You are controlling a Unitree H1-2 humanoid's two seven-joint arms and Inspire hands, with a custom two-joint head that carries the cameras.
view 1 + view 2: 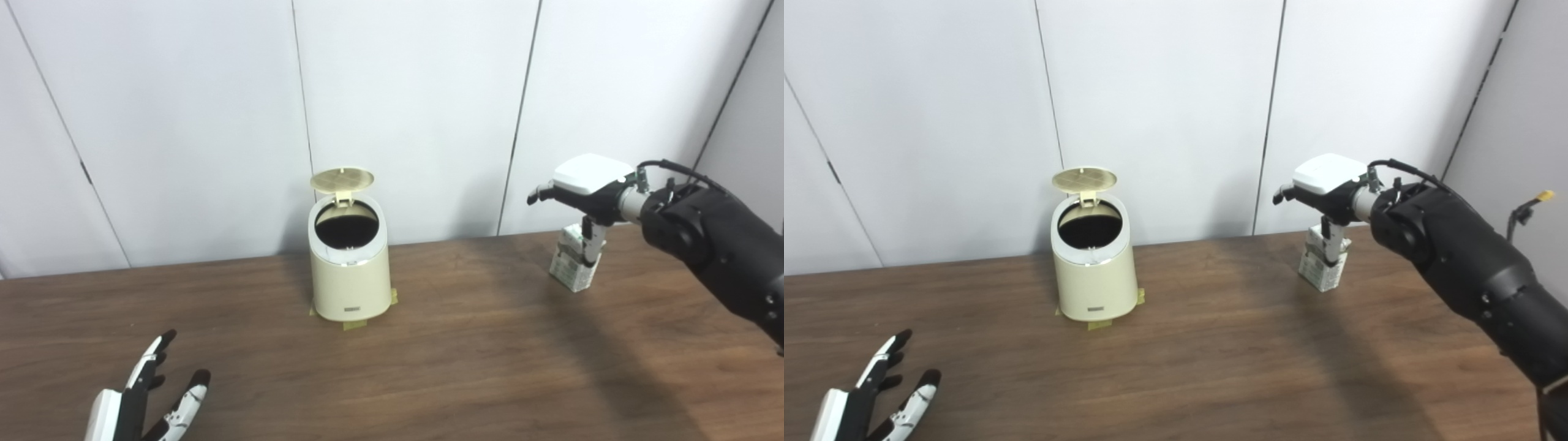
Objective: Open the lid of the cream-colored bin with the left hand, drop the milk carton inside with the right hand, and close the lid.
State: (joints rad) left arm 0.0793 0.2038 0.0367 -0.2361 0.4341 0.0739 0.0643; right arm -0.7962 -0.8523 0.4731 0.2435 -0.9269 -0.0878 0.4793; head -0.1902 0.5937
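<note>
The right hand (585,190) reaches out over the milk carton (571,266), which stands on the table (465,343) directly beneath it; a finger hangs down against the carton, but whether it grips is unclear. The left hand (144,401) rests low, released, fingers spread. Well to the right hand's left, the bin (349,269) stands with its lid (342,179) raised, its inside dark.

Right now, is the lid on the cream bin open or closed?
Open. The lid stands tipped up at the back of the cream bin, and the dark round opening shows.
</note>
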